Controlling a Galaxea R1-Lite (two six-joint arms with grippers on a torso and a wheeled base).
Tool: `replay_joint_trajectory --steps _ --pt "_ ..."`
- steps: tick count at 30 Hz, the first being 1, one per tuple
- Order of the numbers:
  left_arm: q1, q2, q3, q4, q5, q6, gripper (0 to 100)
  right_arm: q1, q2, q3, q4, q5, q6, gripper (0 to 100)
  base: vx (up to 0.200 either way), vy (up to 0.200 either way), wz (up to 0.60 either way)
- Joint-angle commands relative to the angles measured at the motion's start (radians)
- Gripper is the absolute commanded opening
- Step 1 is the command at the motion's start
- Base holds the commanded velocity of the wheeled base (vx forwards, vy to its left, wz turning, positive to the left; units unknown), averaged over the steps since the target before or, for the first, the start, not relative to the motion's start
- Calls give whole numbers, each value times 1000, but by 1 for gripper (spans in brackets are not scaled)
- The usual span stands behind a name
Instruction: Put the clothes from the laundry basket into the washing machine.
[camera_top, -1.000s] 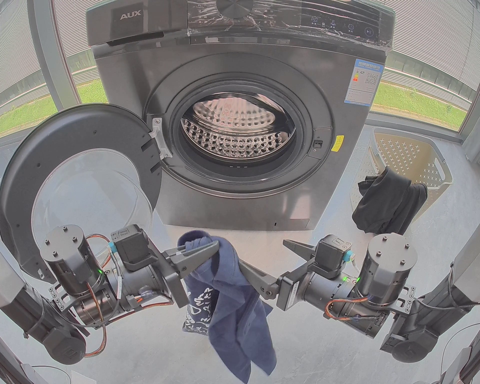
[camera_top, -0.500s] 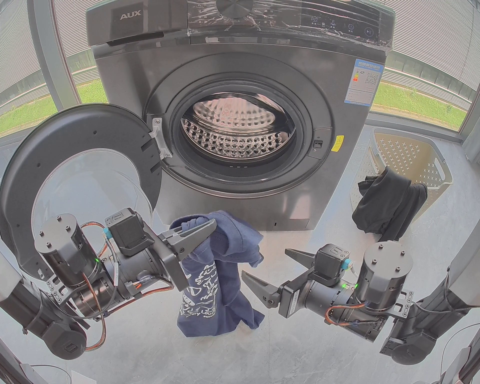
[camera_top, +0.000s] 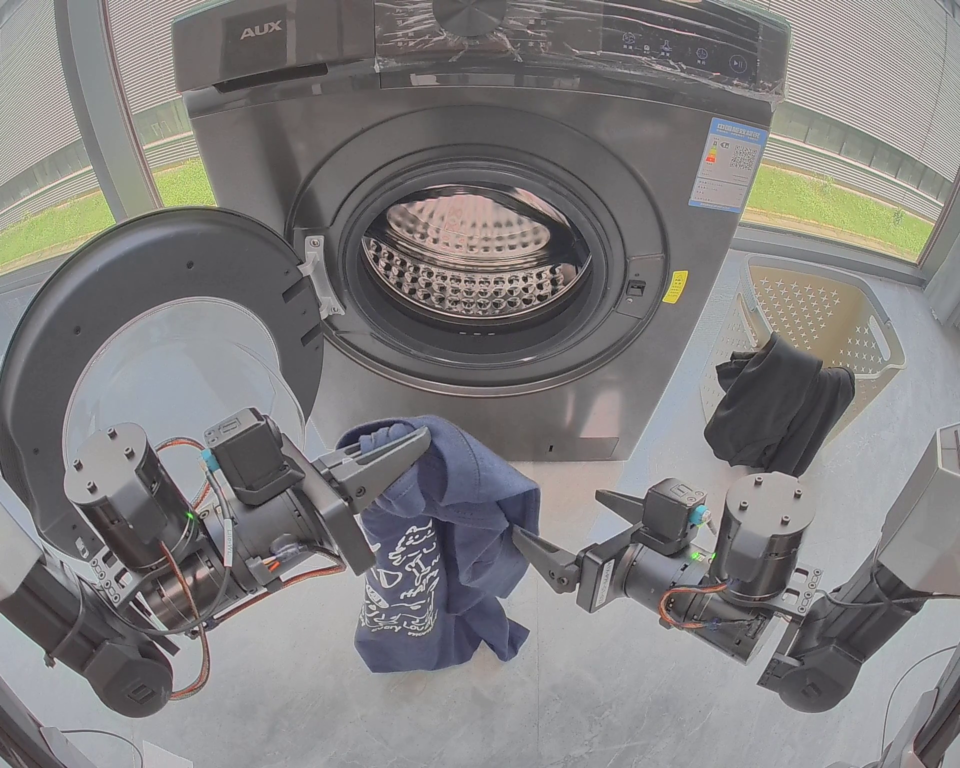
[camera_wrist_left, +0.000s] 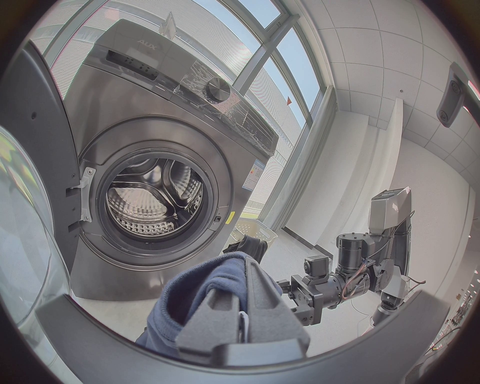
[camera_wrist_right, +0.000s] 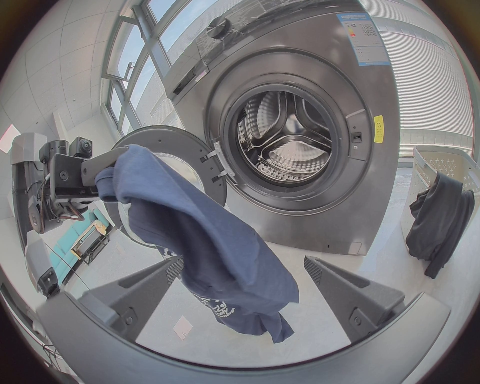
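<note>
1. At the far left, the washing machine's round door (camera_top: 150, 330) is swung wide open on its hinge, with the glass bowl facing me. My left arm sits just in front of its lower edge.
2. My left hand (camera_top: 408, 452) is clamped tight on the top fold of the blue shirt (camera_top: 450, 540). It is low in front of the machine's front panel, beneath the lip of the opening.
3. The blue shirt hangs from that grip in a bunched drape outside the machine, with white print showing on its lower left part. I cannot tell whether its hem touches the floor (camera_top: 600, 700).
4. Behind it stands the washing machine (camera_top: 480, 410). The ribbed steel wall of its drum (camera_top: 470, 260) shows through the round opening.
5. My right hand (camera_top: 560, 515) is spread open and points at the shirt from the right. Its nearer fingertip sits right at the cloth's edge, and I cannot tell if it touches. In the right wrist view the shirt hangs across the gap between the two fingers.
6. Further right, a black garment (camera_top: 775, 405) is draped over the front rim of the laundry basket (camera_top: 830, 310). The basket stands on the floor beside the machine's right side, well apart from both hands.
</note>
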Motion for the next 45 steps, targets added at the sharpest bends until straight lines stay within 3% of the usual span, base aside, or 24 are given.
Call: replay_joint_trajectory --steps 1,15,25,33,41,42,45 --pt "0 -1 -2 0 0 -1 0 -26 4 10 -1 -1 0 100 0 0 0" --pt "-3 -4 0 -17 0 -1 0 -33 119 -116 -2 -1 -18 100 0 0 0" --pt "-9 -6 9 -19 -2 -1 0 -46 217 -306 -10 3 -33 100 0 0 0" --pt "-1 6 5 -17 -2 -1 0 5 200 -300 -64 39 -35 100 0 0 0" --pt "-1 5 1 -17 -2 -1 0 10 227 -309 -116 67 -32 100 0 0 0" --pt "-1 6 1 -17 -2 -1 0 10 231 -309 -130 67 -33 0 0 0 0" --pt "-3 8 1 -17 -2 -1 0 11 234 -309 -140 68 -33 0 0 0 0"
